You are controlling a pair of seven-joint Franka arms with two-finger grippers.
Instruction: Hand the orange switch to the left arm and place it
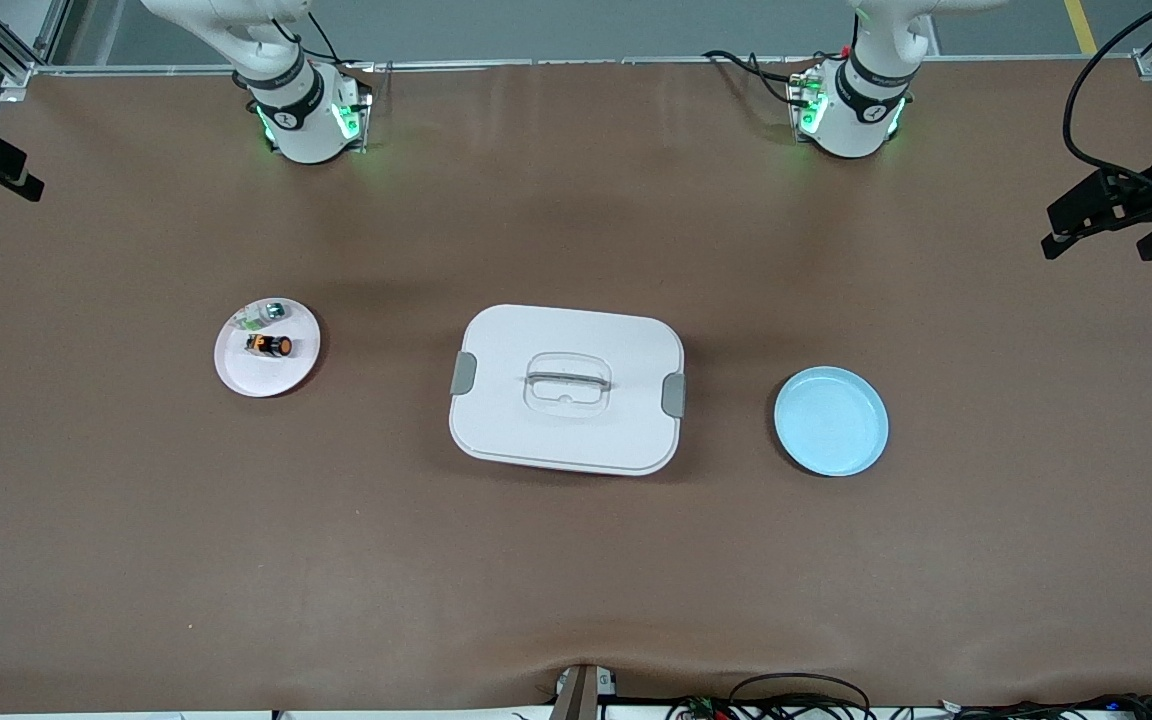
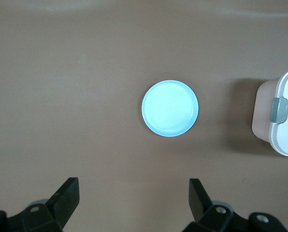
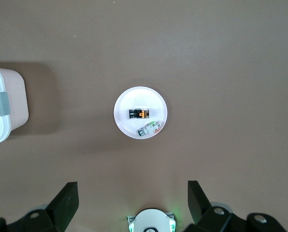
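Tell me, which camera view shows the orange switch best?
The right wrist view: the orange switch lies unobstructed on the pink plate, seen from directly above. The front view shows it smaller; the left wrist view does not show it.

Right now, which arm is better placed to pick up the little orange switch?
The right: its open end effector hangs above the pink plate holding the orange switch. The left end effector hangs over the blue plate.
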